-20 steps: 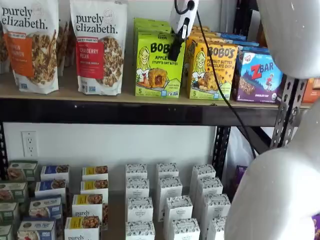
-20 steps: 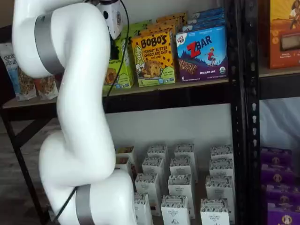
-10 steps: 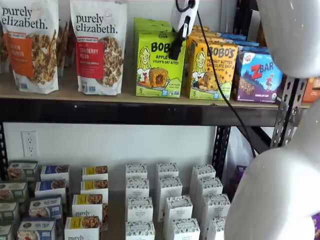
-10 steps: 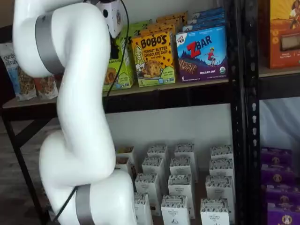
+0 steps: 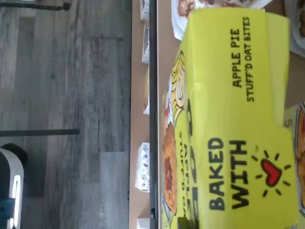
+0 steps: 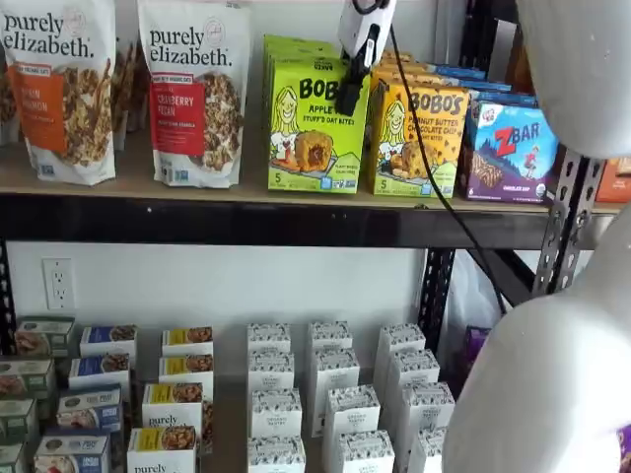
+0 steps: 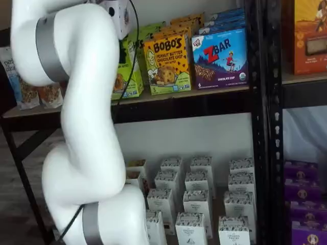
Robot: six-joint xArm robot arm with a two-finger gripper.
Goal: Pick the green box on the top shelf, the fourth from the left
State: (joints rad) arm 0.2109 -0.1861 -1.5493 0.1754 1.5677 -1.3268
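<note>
The green box [image 6: 315, 126], a lime Bobo's Apple Pie carton, stands at the front of its row on the top shelf [image 6: 197, 190], slightly raised and tilted. My gripper [image 6: 348, 99] reaches down over its upper right corner and is shut on the green box; one black finger [image 6: 352, 84] lies across the carton's front. About the right half of the wrist view is filled by the green box [image 5: 228, 119] close up, lid and front panel showing. In a shelf view my white arm hides most of the green box [image 7: 124, 71], and the fingers do not show there.
A yellow-orange Bobo's box [image 6: 419, 138] stands right beside the carton, then a ZBar box [image 6: 508, 148]. Granola bags [image 6: 197, 94] stand on its other side. A black cable [image 6: 434, 168] hangs from the wrist. Small white boxes [image 6: 335, 394] fill the lower level. A black upright [image 7: 265, 127] stands at the right.
The gripper has risen a little, and the green box has come up slightly with it, its top edging toward the yellow-orange box.
</note>
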